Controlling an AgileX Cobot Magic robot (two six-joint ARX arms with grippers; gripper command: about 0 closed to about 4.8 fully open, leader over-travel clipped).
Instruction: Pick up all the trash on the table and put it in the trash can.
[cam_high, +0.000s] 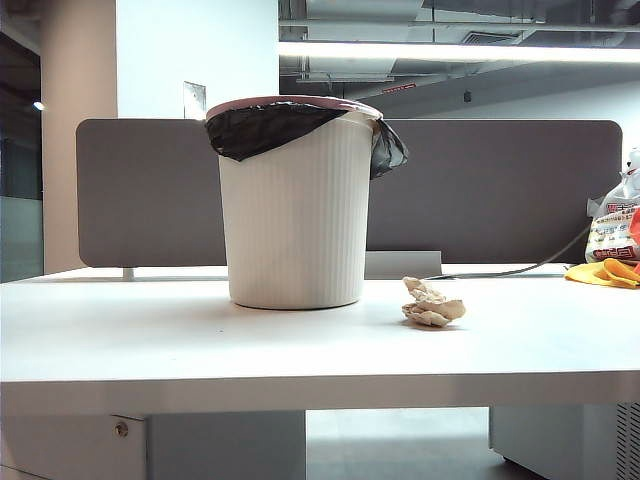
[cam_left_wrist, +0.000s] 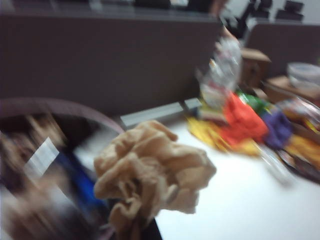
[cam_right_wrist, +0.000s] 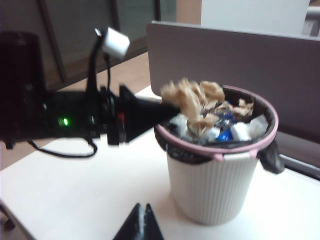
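The left gripper (cam_right_wrist: 172, 107) is clamped on a crumpled brown paper wad (cam_right_wrist: 195, 102) and holds it over the near-left rim of the trash can (cam_right_wrist: 215, 192), which stands on the white surface (cam_high: 150, 335) in front of the grey partition panel (cam_high: 500, 190). The can already looks full, with white, blue and brown scraps piled close to its pinkish rim and black liner (cam_high: 260, 128). The main risk, as I judge it, is that the wad sits over the rim and not the middle, so a release here could let it catch the edge or roll off the heap and drop back onto the surface. Light paper may also cling to a pad as the jaws part. The left wrist view is blurred, so I can only say the wad probably hangs partly beyond the rim. The right gripper (cam_right_wrist: 141, 220) hangs high over the surface on the near side of the can, its 2 tips pressed together and holding nothing. 1 more crumpled paper ball (cam_high: 432, 303) lies on the surface just right of the can's base, still to be collected. Far right sit a snack bag (cam_high: 615, 230) and yellow wrappers (cam_high: 605, 272), with a grey cable (cam_high: 520, 270) running along the back. Nothing stands between the right gripper and the ball.
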